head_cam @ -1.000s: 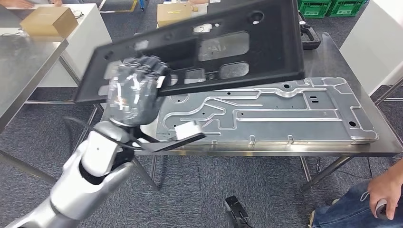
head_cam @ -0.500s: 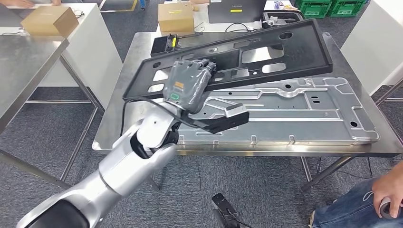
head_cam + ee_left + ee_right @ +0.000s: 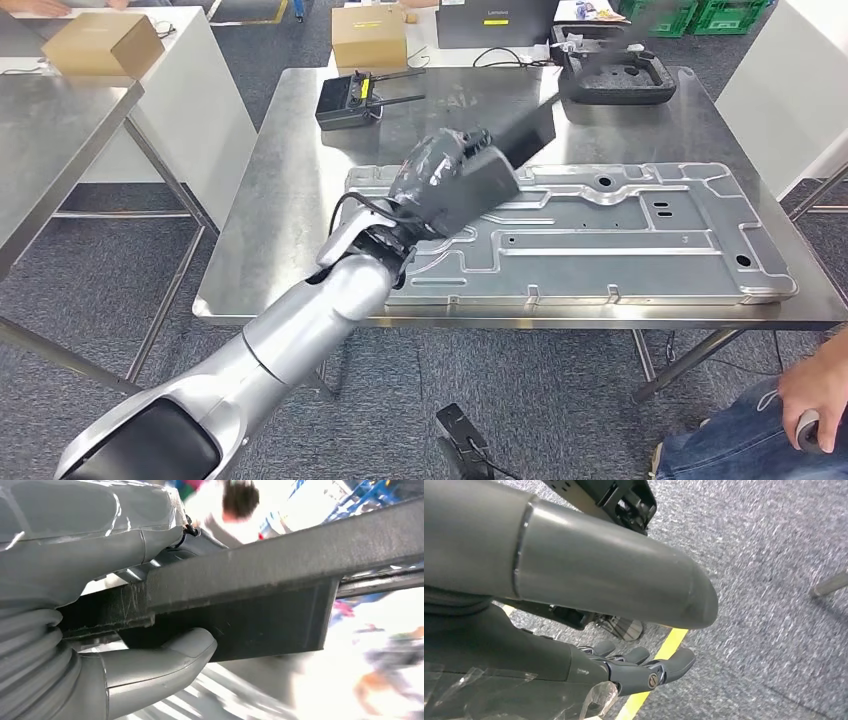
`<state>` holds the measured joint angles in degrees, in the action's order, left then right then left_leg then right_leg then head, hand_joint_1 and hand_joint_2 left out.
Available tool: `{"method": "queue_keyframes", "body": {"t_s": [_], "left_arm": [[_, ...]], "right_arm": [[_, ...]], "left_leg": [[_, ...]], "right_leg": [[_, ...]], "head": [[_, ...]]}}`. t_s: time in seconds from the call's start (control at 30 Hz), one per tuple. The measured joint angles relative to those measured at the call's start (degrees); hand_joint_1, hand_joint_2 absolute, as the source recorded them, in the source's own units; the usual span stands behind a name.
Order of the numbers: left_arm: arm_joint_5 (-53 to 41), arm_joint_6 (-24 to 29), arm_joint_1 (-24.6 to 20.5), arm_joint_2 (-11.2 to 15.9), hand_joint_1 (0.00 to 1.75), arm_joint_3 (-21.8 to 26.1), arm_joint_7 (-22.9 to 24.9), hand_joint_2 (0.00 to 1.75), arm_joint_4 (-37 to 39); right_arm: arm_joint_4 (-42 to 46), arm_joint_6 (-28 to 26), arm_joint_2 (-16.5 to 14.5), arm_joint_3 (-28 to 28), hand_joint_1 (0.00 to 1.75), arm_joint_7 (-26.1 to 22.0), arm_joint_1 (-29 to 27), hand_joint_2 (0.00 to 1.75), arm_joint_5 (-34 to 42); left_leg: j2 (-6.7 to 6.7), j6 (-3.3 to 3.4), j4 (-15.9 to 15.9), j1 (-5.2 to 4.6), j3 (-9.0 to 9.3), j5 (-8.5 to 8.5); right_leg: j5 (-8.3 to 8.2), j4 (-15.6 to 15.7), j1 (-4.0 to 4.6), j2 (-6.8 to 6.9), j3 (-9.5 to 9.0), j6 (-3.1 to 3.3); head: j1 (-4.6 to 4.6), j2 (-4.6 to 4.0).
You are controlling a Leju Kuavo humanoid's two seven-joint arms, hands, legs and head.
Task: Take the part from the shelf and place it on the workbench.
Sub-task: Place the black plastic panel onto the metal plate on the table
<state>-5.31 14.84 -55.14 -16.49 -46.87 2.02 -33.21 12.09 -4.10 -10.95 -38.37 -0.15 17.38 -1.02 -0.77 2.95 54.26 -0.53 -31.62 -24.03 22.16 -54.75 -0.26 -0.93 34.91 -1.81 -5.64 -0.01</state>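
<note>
One part: black plastic panel [image 3: 280,570], gripped by left hand [image 3: 450,185] above the bench [image 3: 270,200], thumb [image 3: 165,660] under its edge.
Metal plate: one, grey stamped plate [image 3: 620,235], flat on the bench.
Boxes: two cardboard boxes [image 3: 368,35], closed, contents unseen.
Crates: two green crates [image 3: 660,15] on the floor.
Right hand [image 3: 644,672]: fingers slightly curled, holding nothing, over carpet.

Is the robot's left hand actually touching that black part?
Touching. The left wrist view shows the left hand with its thumb pressed under the black part.
</note>
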Motion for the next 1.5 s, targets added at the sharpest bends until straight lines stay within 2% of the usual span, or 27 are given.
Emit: {"method": "queue_keyframes", "body": {"t_s": [0.07, 0.17, 0.4, 0.57, 0.63, 0.67, 0.7, 0.77, 0.8, 0.83, 0.87, 0.93, 0.97, 1.0, 1.03, 1.07, 1.1, 1.17, 1.2, 1.27, 1.3, 1.33, 1.37, 1.4, 1.43, 1.47, 1.5], "left_arm": [[8.6, 1.7, -0.2, -0.3, 1.75, 0.7, -3.6, 1.75, 0.2], [13.9, 2.3, -0.8, -0.7, 1.75, 1.4, -5.9, 1.75, 0.2], [15.6, 2.6, -1.3, -1.3, 1.75, 2.2, -6.5, 1.75, 0.4], [16.1, 2.7, -1.9, -1.4, 1.75, 2.2, -7.3, 1.75, 0.4], [16.1, 2.8, -2.3, -1.6, 1.75, 2.1, -7.3, 1.75, 0.4], [16.1, 2.9, -2.6, -1.8, 1.75, 2.1, -7.4, 1.75, 0.4], [16.2, 3.0, -2.8, -1.9, 1.75, 2.1, -7.4, 1.75, 0.4], [16.3, 3.1, -2.9, -2.1, 1.75, 2.0, -7.4, 1.75, 0.4], [16.3, 3.1, -2.9, -2.1, 1.75, 1.9, -7.4, 1.75, 0.4], [16.3, 3.1, -2.8, -2.1, 1.75, 1.8, -7.4, 1.75, 0.4], [16.4, 3.0, -2.8, -2.1, 1.75, 1.8, -7.5, 1.75, 0.4], [16.5, 3.0, -2.8, -2.2, 1.75, 1.7, -7.6, 1.75, 0.4], [16.6, 3.0, -2.9, -2.2, 1.75, 1.7, -7.6, 1.75, 0.4], [16.7, 3.0, -3.0, -2.2, 1.75, 1.7, -7.6, 1.75, 0.4], [16.7, 3.0, -3.0, -2.3, 1.75, 1.6, -7.6, 1.75, 0.3], [16.8, 3.1, -3.0, -2.3, 1.75, 1.5, -7.6, 1.75, 0.3], [16.7, 3.1, -3.0, -2.3, 1.75, 1.5, -7.7, 1.75, 0.3], [16.7, 3.2, -3.0, -2.3, 1.75, 1.3, -7.7, 1.75, 0.3], [16.7, 3.3, -3.1, -2.3, 1.75, 1.2, -7.7, 1.75, 0.3], [16.7, 3.3, -3.1, -2.3, 1.75, 1.0, -7.7, 1.75, 0.3], [16.7, 3.4, -3.0, -2.3, 1.75, 0.9, -7.7, 1.75, 0.3], [16.7, 3.4, -2.9, -2.2, 1.75, 0.8, -7.7, 1.75, 0.3], [16.6, 3.4, -2.9, -2.2, 1.75, 0.6, -7.7, 1.75, 0.3], [16.5, 3.4, -2.9, -2.2, 1.75, 0.5, -7.7, 1.75, 0.3], [16.4, 3.4, -3.0, -2.2, 1.75, 0.4, -7.7, 1.75, 0.3], [16.3, 3.4, -3.1, -2.2, 1.75, 0.3, -7.7, 1.75, 0.2], [16.3, 3.4, -3.2, -2.2, 1.75, 0.2, -7.7, 1.75, 0.2]], "right_arm": [[0.0, -0.4, 0.3, -0.1, 0.00, 0.1, -0.3, 0.00, 0.1], [0.0, -0.7, 0.7, -0.2, 0.00, 0.2, -0.5, 0.00, 0.1], [0.0, -0.9, 1.1, -0.5, 0.00, 0.3, -0.7, 0.00, 0.1], [0.0, -1.4, 1.2, -0.6, 0.00, 0.3, -0.6, 0.00, -0.1], [0.0, -1.5, 1.3, -0.6, 0.00, 0.4, -0.5, 0.00, -0.1], [0.0, -1.5, 1.3, -0.6, 0.00, 0.4, -0.5, 0.00, -0.2], [0.0, -1.5, 1.4, -0.7, 0.00, 0.5, -0.5, 0.00, -0.2], [0.0, -1.5, 1.6, -0.8, 0.00, 0.7, -0.6, 0.00, -0.2], [0.0, -1.5, 1.7, -0.9, 0.00, 0.8, -0.7, 0.00, -0.2], [0.0, -1.5, 1.9, -0.9, 0.00, 0.8, -0.7, 0.00, -0.2], [0.0, -1.5, 2.0, -0.9, 0.00, 0.9, -0.8, 0.00, -0.2], [0.0, -1.5, 2.2, -1.0, 0.00, 0.9, -0.9, 0.00, -0.2], [0.0, -1.5, 2.3, -1.0, 0.00, 0.9, -0.9, 0.00, -0.2], [0.0, -1.4, 2.3, -1.0, 0.00, 0.9, -0.9, 0.00, -0.2], [0.0, -1.4, 2.3, -1.0, 0.00, 0.9, -1.0, 0.00, -0.2], [0.0, -1.4, 2.3, -1.0, 0.00, 1.0, -0.9, 0.00, -0.1], [0.0, -1.4, 2.4, -1.0, 0.00, 1.0, -0.9, 0.00, -0.1], [0.0, -1.4, 2.5, -1.0, 0.00, 1.0, -0.9, 0.00, -0.1], [0.0, -1.4, 2.5, -1.0, 0.00, 1.0, -0.9, 0.00, -0.1], [0.0, -1.4, 2.6, -1.0, 0.00, 1.0, -0.9, 0.00, -0.1], [0.0, -1.4, 2.7, -1.0, 0.00, 1.0, -1.0, 0.00, 0.0], [0.0, -1.4, 2.7, -1.0, 0.00, 1.0, -1.0, 0.00, 0.0], [0.0, -1.4, 2.7, -1.0, 0.00, 1.0, -1.0, 0.00, 0.1], [0.0, -1.4, 2.7, -1.0, 0.00, 1.0, -0.9, 0.00, 0.2], [0.0, -1.4, 2.7, -1.0, 0.00, 1.0, -0.9, 0.00, 0.3], [0.0, -1.4, 2.7, -1.0, 0.00, 1.0, -0.9, 0.00, 0.4], [0.0, -1.4, 2.6, -1.0, 0.00, 1.0, -0.9, 0.00, 0.4]], "left_leg": [[-0.02, 0.00, 0.0, 0.00, -0.01, 0.00], [-0.03, 0.00, 0.0, 0.00, -0.02, 0.00], [-0.03, 0.02, 0.0, -0.02, -0.03, -0.02], [-0.03, 0.73, 0.2, -0.32, -0.12, -0.09], [0.07, 1.00, -1.1, 0.21, 0.67, 0.53], [0.12, 1.13, -1.8, 0.55, 1.16, 0.86], [0.18, 1.19, -2.2, 0.87, 1.58, 1.10], [0.19, 1.17, -2.4, 1.06, 1.80, 1.07], [0.18, 1.05, -2.4, 1.19, 1.84, 0.97], [0.14, 0.83, -2.3, 1.37, 1.90, 0.82], [0.09, 0.48, -2.2, 1.66, 2.00, 0.58], [0.01, -0.70, -1.4, 2.31, 2.17, -0.35], [-0.04, -1.37, -0.7, 2.45, 2.05, -0.94], [-0.09, -1.90, -0.3, 2.44, 1.90, -1.40], [-0.14, -2.24, -0.1, 2.35, 1.75, -1.68], [-0.19, -2.38, 0.0, 2.35, 1.70, -1.78], [-0.19, -2.49, 0.0, 2.44, 1.75, -1.90], [0.04, -2.63, 2.3, 2.58, 0.72, -3.12], [0.18, -2.65, 5.3, 2.53, -0.79, -4.43], [0.31, -2.39, 13.9, 2.21, -5.51, -7.35], [0.32, -2.16, 17.3, 2.00, -7.71, -8.05], [0.32, -1.77, 18.9, 1.75, -9.13, -7.75], [0.31, -1.23, 18.1, 1.41, -9.46, -6.31], [0.31, -0.48, 15.1, 1.00, -8.71, -3.99], [0.31, 0.49, 10.8, 0.48, -7.31, -1.28], [0.35, 1.46, 7.0, 0.00, -5.80, 0.69], [0.36, 2.19, 4.0, -0.43, -4.61, 1.85]], "right_leg": [[0.00, 0.0, 0.00, 0.01, 0.00, 0.00], [0.00, 0.0, -0.01, 0.02, 0.00, 0.00], [-0.01, 0.0, -0.05, 0.03, -0.01, -0.02], [-0.27, 0.3, -0.30, 0.04, -0.07, -0.50], [0.09, 0.1, -0.17, 0.09, -0.15, -0.79], [0.94, -1.2, -0.09, 0.13, 0.34, -1.05], [2.35, -3.9, -0.15, 0.17, 1.53, -1.35], [5.56, -11.7, -0.61, 0.22, 5.45, -2.15], [6.36, -14.7, -0.98, 0.26, 7.16, -2.56], [6.13, -15.7, -1.34, 0.32, 7.93, -2.96], [4.84, -14.5, -1.71, 0.39, 7.50, -3.41], [0.98, -6.8, -2.47, 0.53, 3.79, -4.61], [-0.20, -3.4, -2.71, 0.38, 2.10, -4.74], [-0.65, -1.2, -2.81, 0.23, 1.09, -4.51], [-0.32, -0.7, -2.74, 0.03, 0.90, -3.98], [-0.16, -0.9, -2.63, -0.11, 1.11, -3.12], [0.04, -1.1, -2.54, -0.10, 1.20, -2.53], [0.38, -1.3, -2.42, -0.10, 1.09, -1.68], [0.53, -1.4, -2.36, -0.08, 0.96, -1.35], [0.83, -1.4, -2.06, -0.04, 0.69, -0.89], [1.00, -1.4, -1.83, -0.03, 0.52, -0.65], [1.20, -1.4, -1.55, -0.04, 0.26, -0.41], [1.42, -1.4, -1.23, -0.07, -0.09, -0.18], [1.67, -1.3, -0.91, -0.11, -0.52, 0.00], [1.92, -1.3, -0.69, -0.14, -0.93, 0.14], [2.16, -1.3, -0.40, -0.15, -1.24, 0.16], [2.33, -1.2, -0.30, -0.13, -1.39, 0.09]], "head": [[0.00, 0.01], [0.00, 0.01], [0.00, 0.01], [0.00, 0.01], [0.02, 0.00], [0.04, 0.00], [0.09, -0.01], [0.15, 0.00], [0.17, 0.00], [0.17, 0.01], [0.18, 0.01], [0.19, 0.00], [0.25, 0.00], [0.27, 0.00], [0.25, -0.01], [0.22, -0.01], [0.14, -0.02], [0.03, -0.02], [-0.02, -0.02], [-0.08, -0.01], [-0.09, -0.01], [-0.09, -0.01], [-0.09, -0.01], [-0.10, -0.01], [-0.10, -0.01], [-0.07, -0.01], [-0.03, -0.01]]}}
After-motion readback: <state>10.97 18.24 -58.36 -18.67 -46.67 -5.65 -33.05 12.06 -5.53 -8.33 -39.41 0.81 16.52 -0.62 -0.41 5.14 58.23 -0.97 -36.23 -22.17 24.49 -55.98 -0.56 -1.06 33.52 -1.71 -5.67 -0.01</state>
